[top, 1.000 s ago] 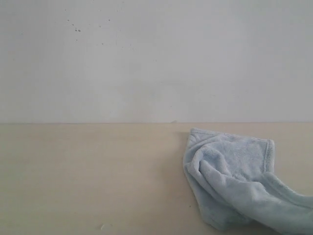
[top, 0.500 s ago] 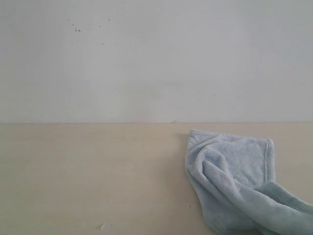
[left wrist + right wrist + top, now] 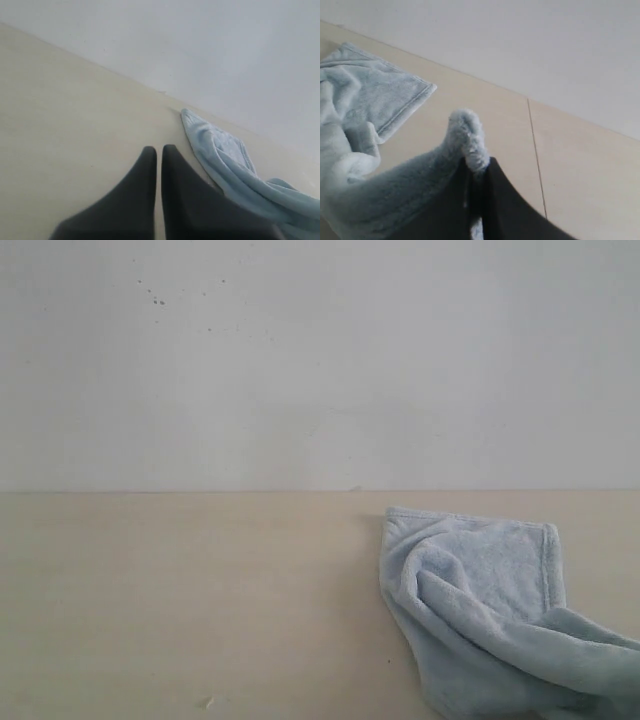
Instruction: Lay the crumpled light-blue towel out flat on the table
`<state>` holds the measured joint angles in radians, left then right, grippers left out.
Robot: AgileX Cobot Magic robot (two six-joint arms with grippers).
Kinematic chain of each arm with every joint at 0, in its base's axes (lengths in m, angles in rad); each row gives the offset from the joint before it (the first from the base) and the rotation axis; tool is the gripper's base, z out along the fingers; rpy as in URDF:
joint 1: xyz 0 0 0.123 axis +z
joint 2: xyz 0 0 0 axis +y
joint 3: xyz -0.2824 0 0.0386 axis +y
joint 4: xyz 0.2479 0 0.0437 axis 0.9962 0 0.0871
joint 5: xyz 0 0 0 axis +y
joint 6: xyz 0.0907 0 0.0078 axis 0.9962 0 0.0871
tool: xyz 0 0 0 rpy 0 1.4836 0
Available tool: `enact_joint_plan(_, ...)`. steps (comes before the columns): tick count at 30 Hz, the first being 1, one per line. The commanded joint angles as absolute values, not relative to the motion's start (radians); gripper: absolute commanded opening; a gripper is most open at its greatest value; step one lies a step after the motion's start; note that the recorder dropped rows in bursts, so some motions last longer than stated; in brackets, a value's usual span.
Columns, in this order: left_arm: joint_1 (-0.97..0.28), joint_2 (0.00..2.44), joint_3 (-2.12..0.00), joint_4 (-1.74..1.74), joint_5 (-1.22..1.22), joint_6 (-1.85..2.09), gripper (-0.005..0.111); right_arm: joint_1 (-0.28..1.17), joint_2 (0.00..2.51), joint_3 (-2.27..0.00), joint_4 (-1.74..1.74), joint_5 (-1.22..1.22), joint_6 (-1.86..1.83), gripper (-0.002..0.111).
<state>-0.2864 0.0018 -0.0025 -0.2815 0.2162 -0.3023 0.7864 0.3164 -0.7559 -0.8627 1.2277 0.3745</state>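
Towel [image 3: 480, 615] lies bunched on desk [image 3: 180, 600] close below wall [image 3: 300, 360], one hemmed corner flat, rest in folds; right gripper [image 3: 477, 170] jaws pinching a fold, left gripper [image 3: 159, 152] jaws pressed together, empty; spreading mostly undone.

Place: we take it for a plain lab-style test station.
Bench: we see a wide, pale beige matte bench [image 3: 150, 600] with one thin seam [image 3: 535, 155].
Backdrop: a plain white wall [image 3: 320, 360] carrying a few dark specks [image 3: 158, 300].
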Motion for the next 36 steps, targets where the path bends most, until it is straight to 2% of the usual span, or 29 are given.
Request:
enact_joint_plan(1, -0.289, 0.000, 0.000, -0.350, 0.218, -0.285, 0.004, 0.787, 0.316, -0.729, -0.916, 1.221, 0.379, 0.000)
enact_joint_plan(11, -0.289, 0.000, 0.000, -0.414, 0.187, -0.276, 0.004, 0.787, 0.316, -0.581, -0.834, 1.221, 0.443, 0.000)
enact_joint_plan(17, -0.289, 0.000, 0.000, -0.623, 0.188, -0.208, 0.004, 0.787, 0.316, -0.581, -0.814, 1.221, 0.436, 0.000)
enact_joint_plan(19, -0.291, 0.000, -0.031, -0.744, 0.248, -0.037, 0.004, 0.787, 0.316, -0.581, -0.790, 1.221, 0.406, 0.000)
enact_joint_plan(24, -0.289, 0.008, -0.143, -1.353, 0.474, 0.818, 0.004, 0.787, 0.316, -0.581, -0.794, 1.221, 0.408, 0.000)
enact_joint_plan(27, -0.289, 0.122, -0.158, -1.616, 0.541, 1.074, 0.004, 0.787, 0.316, -0.581, -0.788, 1.221, 0.408, 0.000)
enact_joint_plan(36, -0.289, 0.763, -0.324, -1.705, 0.702, 1.516, 0.004, 0.787, 0.316, -0.581, -0.773, 1.221, 0.412, 0.000)
